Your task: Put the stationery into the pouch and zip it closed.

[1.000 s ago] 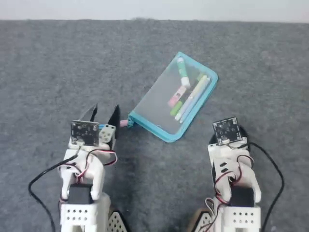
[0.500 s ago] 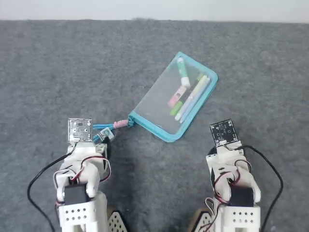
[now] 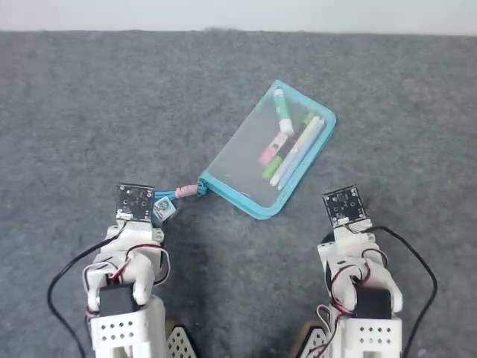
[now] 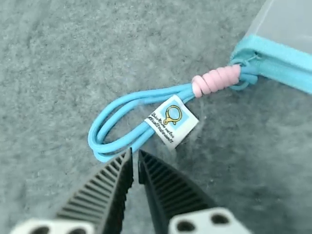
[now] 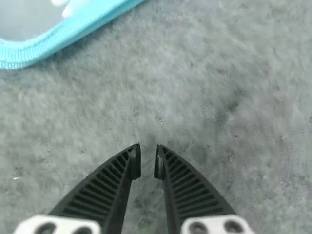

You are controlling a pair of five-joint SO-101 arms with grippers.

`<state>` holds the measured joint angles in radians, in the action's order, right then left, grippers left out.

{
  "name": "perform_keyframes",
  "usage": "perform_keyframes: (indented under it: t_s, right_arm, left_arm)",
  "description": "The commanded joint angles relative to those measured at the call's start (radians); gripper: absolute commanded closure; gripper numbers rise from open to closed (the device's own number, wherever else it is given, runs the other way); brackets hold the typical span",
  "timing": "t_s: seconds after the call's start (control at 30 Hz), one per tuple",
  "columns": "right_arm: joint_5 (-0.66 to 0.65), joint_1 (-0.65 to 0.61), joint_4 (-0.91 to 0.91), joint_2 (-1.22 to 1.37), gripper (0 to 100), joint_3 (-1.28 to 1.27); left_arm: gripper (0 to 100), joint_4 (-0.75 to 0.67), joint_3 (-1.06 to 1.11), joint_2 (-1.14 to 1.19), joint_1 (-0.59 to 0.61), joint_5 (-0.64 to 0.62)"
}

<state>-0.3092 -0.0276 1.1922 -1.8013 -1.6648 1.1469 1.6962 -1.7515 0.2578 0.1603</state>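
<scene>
The bench (image 3: pixel 89 97) is covered in a grey, felt-like mat (image 5: pixel 234 73), and its far edge meets a pale strip (image 3: pixel 238 15). A clear pouch (image 3: pixel 242 168) with a turquoise border lies flat on the mat, right of centre. It sits on a slant, its long sides running from near left to far right. From its leftmost corner a turquoise cord loop (image 4: pixel 146 95) trails left, flat on the mat, carrying a pink bead (image 4: pixel 217 79) and a small white tag (image 4: pixel 173 120).

Two arms: left arm (image 3: pixel 123 287), right arm (image 3: pixel 359 287) — white plastic shells, perforated white bases. Square dark circuit board (image 3: pixel 136 203) on each wrist. Cables (image 3: pixel 133 261) black, red, white, looping alongside. Fingers (image 4: pixel 113 187) dark grey, ribbed, tapering — white mounts, screw holes (image 4: pixel 185 225).
</scene>
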Motion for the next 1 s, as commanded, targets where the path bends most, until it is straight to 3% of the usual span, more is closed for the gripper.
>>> perform_keyframes:
  t_s: [0.0, 0.97]
  right_arm:
    - [0.012, 0.015, 0.01, 0.004, 93.3, -0.02]
    - [0.012, 0.01, 0.001, 0.002, 93.3, -0.02]
  left_arm:
    - [99, 0.012, -0.007, 0.014, 0.006, 0.052]
    - [99, 0.037, -0.007, 0.008, 0.002, 0.095]
